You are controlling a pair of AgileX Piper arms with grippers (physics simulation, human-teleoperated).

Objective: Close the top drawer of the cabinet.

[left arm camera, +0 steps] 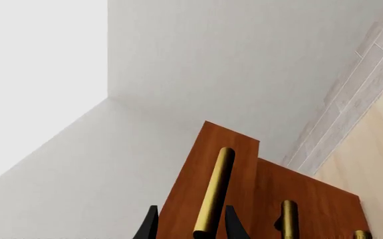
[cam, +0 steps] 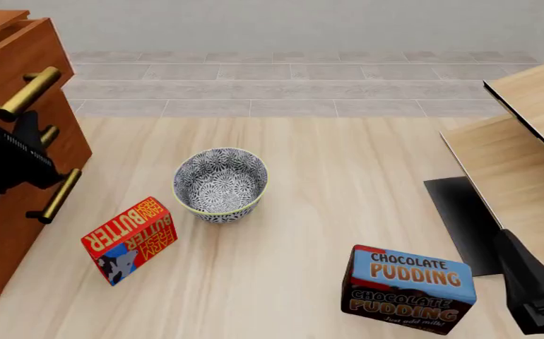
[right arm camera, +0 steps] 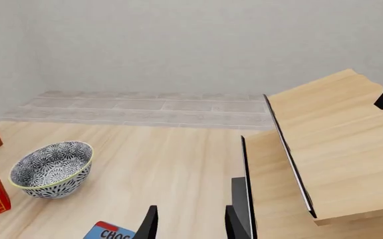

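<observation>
The cabinet [cam: 69, 141] stands at the left edge of the front view, reddish-brown with three brass bar handles. The top drawer [cam: 18, 49] sticks out a little beyond the two lower fronts; the left wrist view shows its front [left arm camera: 191, 184] stepped forward. My left gripper [cam: 3, 106] is open, and its fingertips [left arm camera: 150, 224] stand on either side of the top drawer's brass handle [left arm camera: 215, 191], with small gaps showing. My right gripper [cam: 536, 282] is open and empty low at the right, far from the cabinet; it also shows in the right wrist view [right arm camera: 191, 224].
A patterned bowl [cam: 221, 182] sits in the middle of the floor-like wood surface. A red butter box [cam: 131, 239] lies near the cabinet. A chocolate pudding box [cam: 409, 288] stands at the front right. Pale wood panels [cam: 526, 162] and a black mat [cam: 460, 219] are at the right.
</observation>
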